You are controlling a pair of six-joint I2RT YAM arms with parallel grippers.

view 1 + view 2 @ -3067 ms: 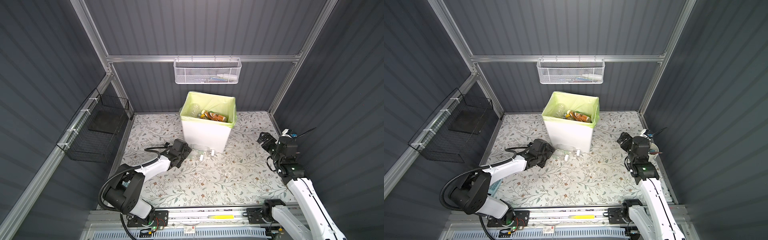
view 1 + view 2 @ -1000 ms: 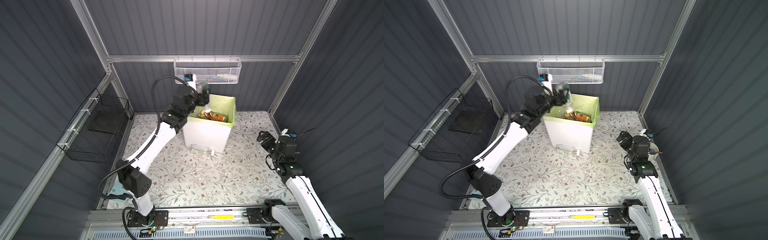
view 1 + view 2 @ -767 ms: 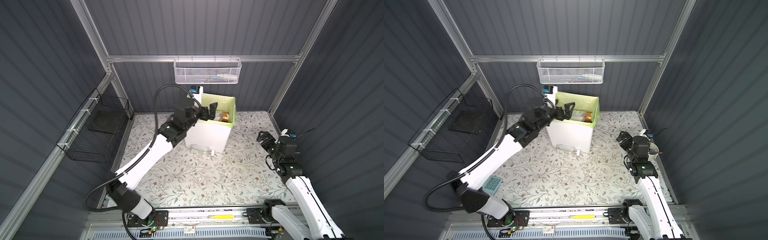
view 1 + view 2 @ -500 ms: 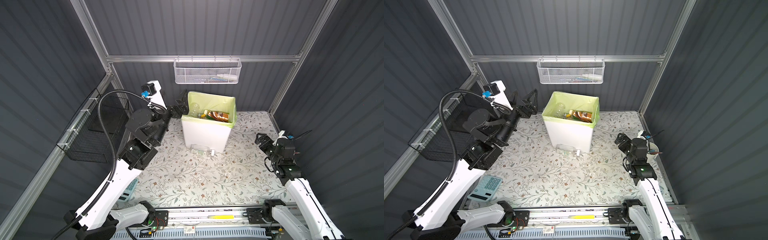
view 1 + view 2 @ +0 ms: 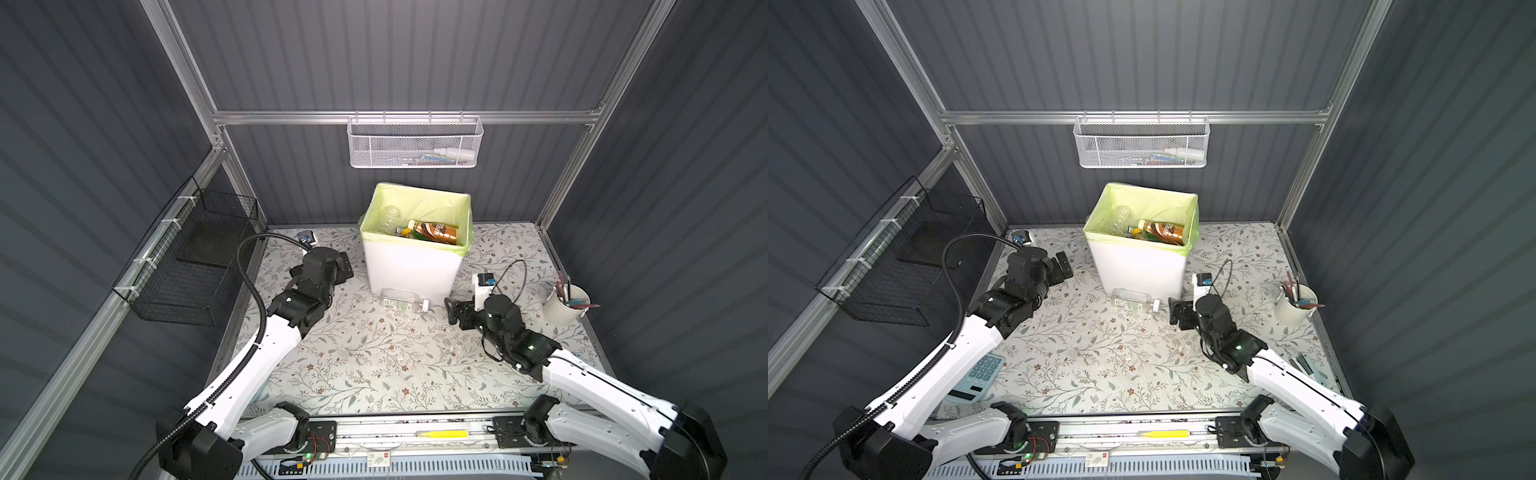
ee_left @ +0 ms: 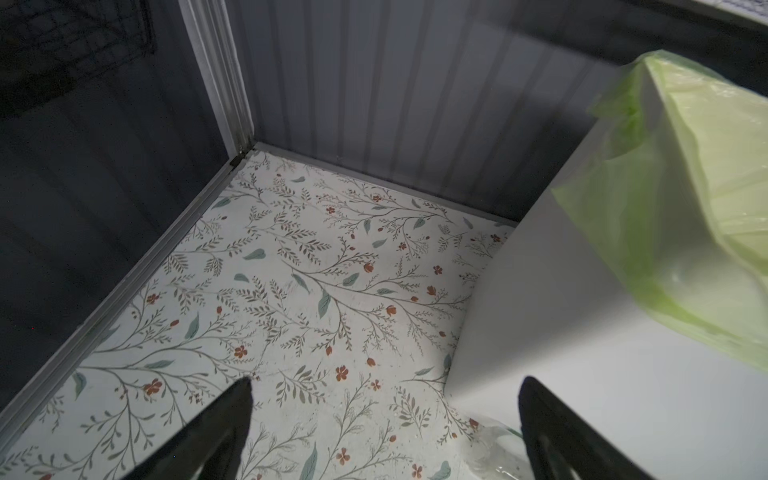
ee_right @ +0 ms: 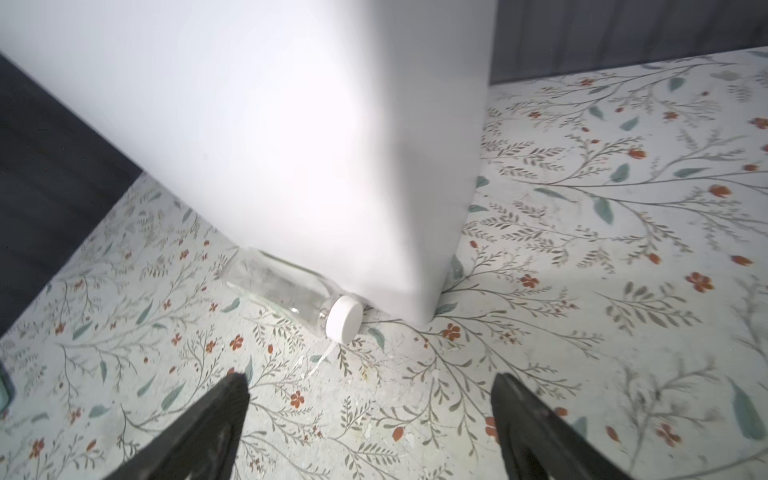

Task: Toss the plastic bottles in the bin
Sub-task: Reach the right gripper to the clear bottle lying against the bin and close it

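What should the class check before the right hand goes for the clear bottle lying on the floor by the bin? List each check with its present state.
1. right hand open and empty: ok.
2. bottle lying flat, white cap towards that hand: ok.
3. floor between them free: ok.
4. Gap between bottle and bin for a finger: not ok, none shows.
5. left hand open, beside the bin, away from the bottle: ok.
6. Bin mouth unobstructed: ok.
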